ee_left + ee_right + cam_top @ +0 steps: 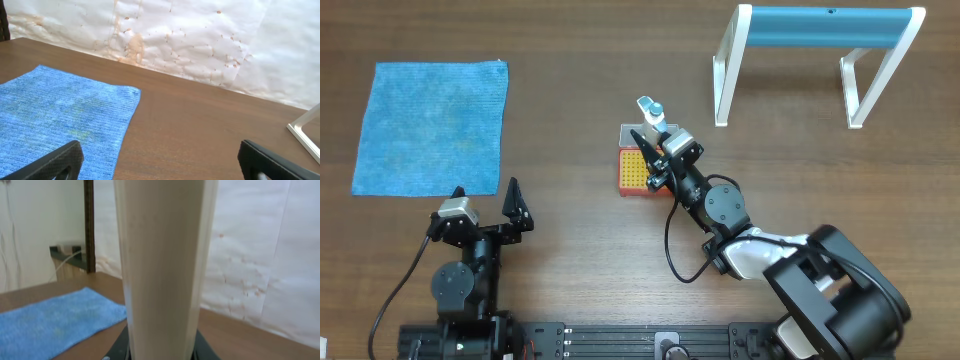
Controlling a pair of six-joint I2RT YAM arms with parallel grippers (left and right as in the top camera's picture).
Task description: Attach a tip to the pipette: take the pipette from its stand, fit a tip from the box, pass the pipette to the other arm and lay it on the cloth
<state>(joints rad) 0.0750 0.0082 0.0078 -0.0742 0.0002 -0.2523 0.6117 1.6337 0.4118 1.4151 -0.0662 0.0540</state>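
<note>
Pipette of white plastic with pale blue cap (649, 108), top view: centre frame, clamped upright in right claw (653, 158), at upper edge of orange plastic tip box (633, 172); left claw (485, 203) lower left, spread empty beside blue woven cloth (432, 128). Left wrist view: fingers (55, 162) wide apart, cloth at left. Right wrist view: pipette barrel vertical at centre, gripped; box judged below, so straight-down press next.

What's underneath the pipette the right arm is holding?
The orange tip box appears to lie beneath the pipette. The right gripper covers the pipette's lower end and part of the box.
</note>
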